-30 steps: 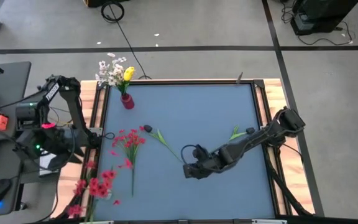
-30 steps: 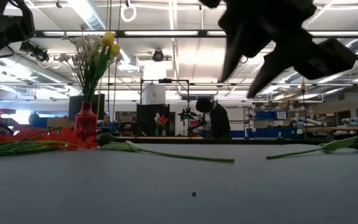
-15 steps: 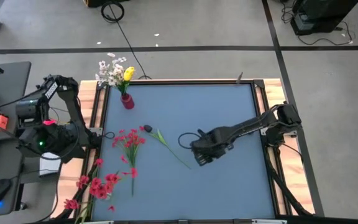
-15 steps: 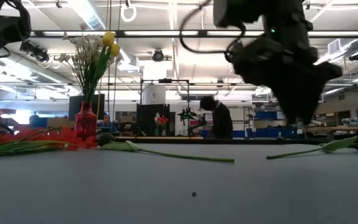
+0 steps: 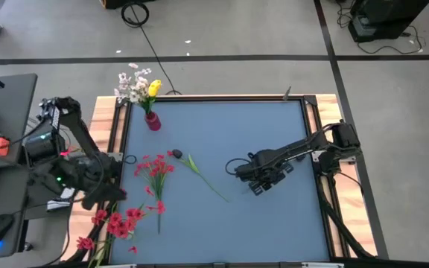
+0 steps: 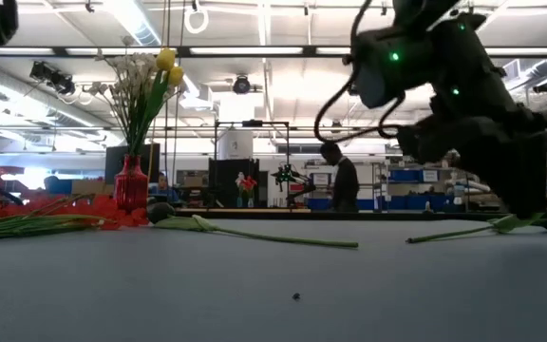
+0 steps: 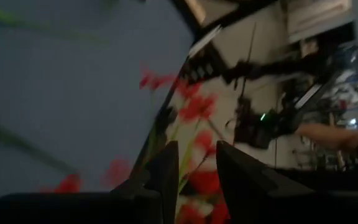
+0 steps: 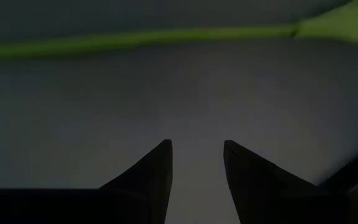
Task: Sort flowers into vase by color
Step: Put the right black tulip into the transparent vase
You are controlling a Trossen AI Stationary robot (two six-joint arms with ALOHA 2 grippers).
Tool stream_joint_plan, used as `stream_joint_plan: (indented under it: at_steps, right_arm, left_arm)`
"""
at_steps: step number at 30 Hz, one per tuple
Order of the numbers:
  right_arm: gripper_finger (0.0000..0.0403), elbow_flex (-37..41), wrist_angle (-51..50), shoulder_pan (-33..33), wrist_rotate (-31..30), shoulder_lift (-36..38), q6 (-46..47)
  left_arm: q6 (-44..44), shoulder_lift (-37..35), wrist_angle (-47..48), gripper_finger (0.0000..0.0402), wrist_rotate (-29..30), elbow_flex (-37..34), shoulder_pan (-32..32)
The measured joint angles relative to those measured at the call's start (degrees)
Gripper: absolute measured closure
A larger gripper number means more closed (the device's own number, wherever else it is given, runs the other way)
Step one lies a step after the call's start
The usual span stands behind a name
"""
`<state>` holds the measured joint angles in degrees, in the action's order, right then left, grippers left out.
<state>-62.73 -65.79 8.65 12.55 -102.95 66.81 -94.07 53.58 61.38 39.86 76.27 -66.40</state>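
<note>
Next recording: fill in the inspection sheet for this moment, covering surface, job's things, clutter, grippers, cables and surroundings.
Surface: blue table top, wooden border.
Job's things: red vase at the far left corner holds white flowers and a yellow tulip. Red flowers lie flat left of centre; a dark-bud flower lies beside them; more red sprays are at the near left edge.
Clutter: a small dark speck on the mat.
Grippers: right gripper low over the table's right half, open, empty. Left gripper by the left edge near the red sprays, fingers slightly apart.
Cables: a black cable on the floor.
Surroundings: a person stands far behind.
</note>
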Motion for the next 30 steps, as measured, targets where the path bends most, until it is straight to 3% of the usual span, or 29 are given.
stream_joint_plan:
  at_steps: [4,8,13,17,22,30]
  right_arm:
    - [0.0249,2.75,4.07,0.55,4.54,1.32,-2.40]
    - [0.0250,3.31,2.73,2.34,6.13,3.22,-18.90]
    - [0.0249,3.37,-6.64,4.00,-6.15,6.52,-43.31]
    - [0.0249,3.40,-6.73,4.18,-18.45,9.87,-59.70]
    - [0.0249,5.91,0.63,1.82,-18.54,12.57,-72.39]
    - [0.0250,14.94,5.74,-2.00,-18.79,13.63,-81.85]
  left_arm:
    - [8.05,1.78,-5.74,0.0290,0.88,0.01,7.06]
    - [17.48,3.81,-10.88,0.0290,0.52,0.00,14.43]
    - [25.58,6.31,-12.39,0.0290,-1.04,0.00,24.95]
    - [30.19,9.75,-12.39,0.0290,-5.43,0.00,33.13]
    - [36.67,14.54,-12.65,0.0289,-7.78,0.00,39.02]
    - [39.89,19.71,-11.35,0.0289,-7.61,0.00,41.67]
